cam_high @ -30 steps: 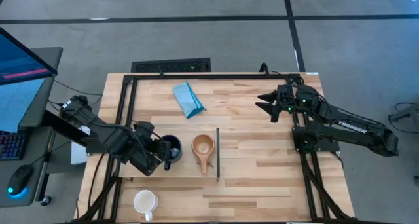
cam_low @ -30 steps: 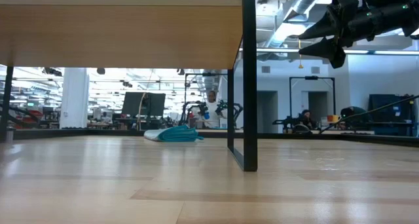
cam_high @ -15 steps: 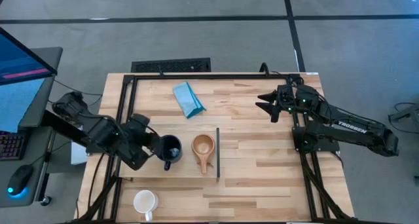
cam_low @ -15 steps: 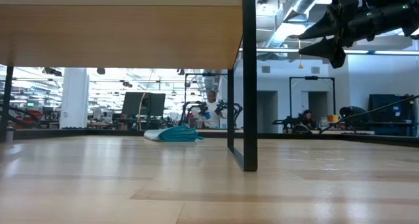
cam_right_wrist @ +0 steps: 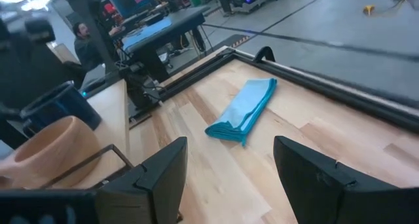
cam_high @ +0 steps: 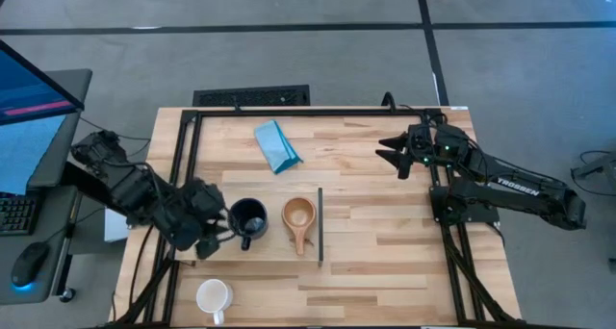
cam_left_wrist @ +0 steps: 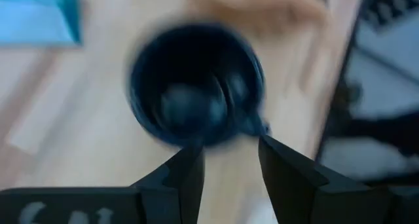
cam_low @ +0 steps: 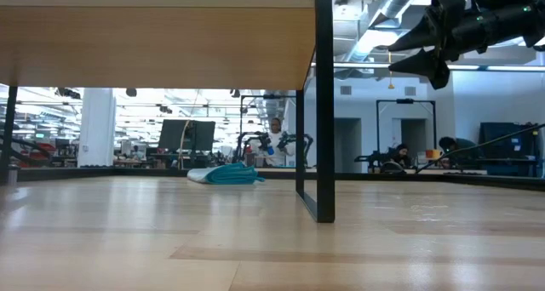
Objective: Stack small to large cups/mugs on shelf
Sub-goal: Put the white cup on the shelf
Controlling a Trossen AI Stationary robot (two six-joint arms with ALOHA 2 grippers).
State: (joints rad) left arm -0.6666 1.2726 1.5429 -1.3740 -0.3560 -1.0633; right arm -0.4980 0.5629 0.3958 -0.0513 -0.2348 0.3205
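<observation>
Here my left gripper (cam_high: pixel 214 235), fingers apart and empty, hovers just beside the black mug (cam_high: pixel 249 216) standing on the shelf (cam_high: pixel 279 249), the wooden cup (cam_high: pixel 298 215) next along. Rigid, probably slick glaze: its rim wall looks the best hold. My right gripper (cam_high: pixel 390 154) waits open, well apart.

Black mug (cam_high: pixel 248 217) and wooden cup (cam_high: pixel 298 215) crowd the shelf (cam_high: pixel 274 250) — free tabletop toward three o'clock (white mug (cam_high: pixel 213 296) at seven).
</observation>
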